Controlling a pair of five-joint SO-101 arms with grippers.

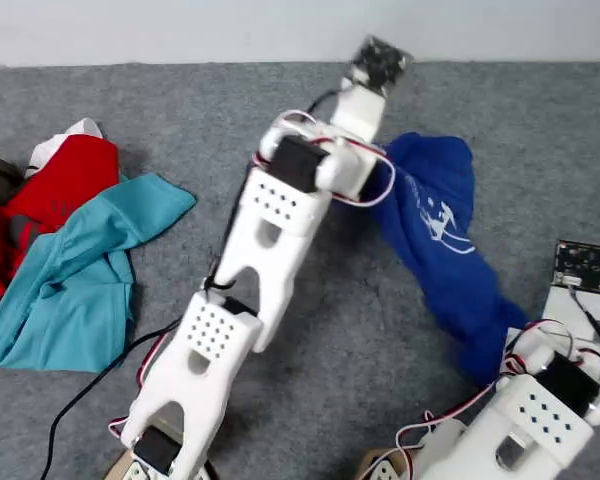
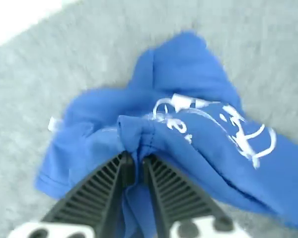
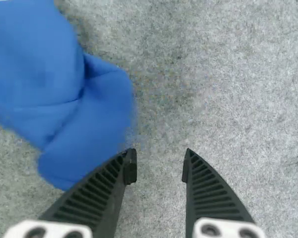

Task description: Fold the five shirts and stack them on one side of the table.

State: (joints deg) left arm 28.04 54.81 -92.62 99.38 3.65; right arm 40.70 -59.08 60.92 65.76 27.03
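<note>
Across the high view, a blue shirt (image 1: 445, 240) is seen crumpled on the grey tabletop (image 1: 540, 130), strung out between the far end of the left arm (image 1: 280, 220) and the right arm (image 1: 540, 410). A teal shirt (image 1: 70, 280) and a red shirt (image 1: 65, 180) are heaped together well apart from it, unfolded. On the left wrist view, the jaws are clamped narrow on a bunched fold of the blue shirt, near its white print. On the right wrist view, the jaws are held part open and empty over bare tabletop, with the shirt's other end just beside one jaw. The step is judged as spreading the first shirt; no fold is made yet and nothing is stacked. Next, the loose end likely needs to be gripped by the right jaws and the cloth drawn out flat.
</note>
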